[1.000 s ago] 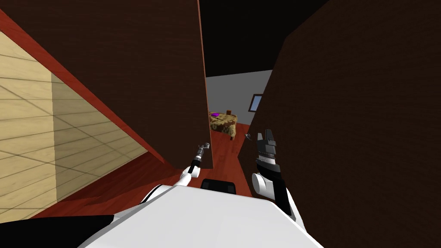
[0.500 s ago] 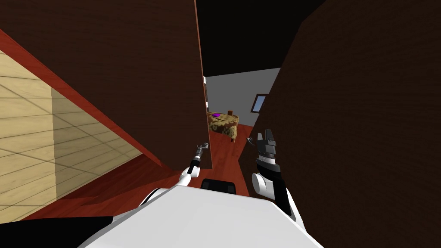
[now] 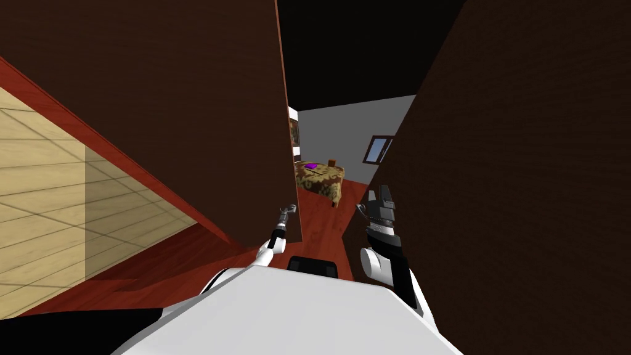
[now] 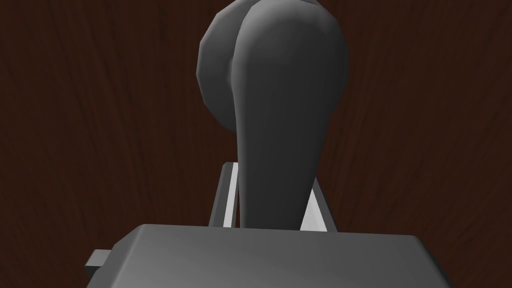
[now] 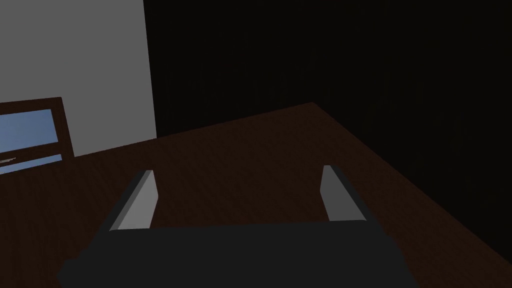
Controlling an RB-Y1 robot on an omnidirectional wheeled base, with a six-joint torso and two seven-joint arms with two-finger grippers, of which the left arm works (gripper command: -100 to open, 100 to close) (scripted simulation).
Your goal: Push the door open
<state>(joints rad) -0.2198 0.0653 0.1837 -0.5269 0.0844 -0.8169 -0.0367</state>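
A dark brown door stands ajar ahead on my left, its free edge facing the gap. My left gripper is at that edge, low down. In the left wrist view its fingers press both sides of a dark grey lever handle against the brown door face. My right gripper hangs open beside a second dark brown panel, with nothing between its fingers. A small handle sticks out of that panel next to it.
Through the gap lie a red wooden floor, a table with a patterned cloth, a grey wall and a window. Above the wall is a black area. A pale tiled wall stands at far left.
The gap between the two brown panels has widened and more of the room beyond shows. The door's edge has shifted left. Both grippers keep their hold and pose.
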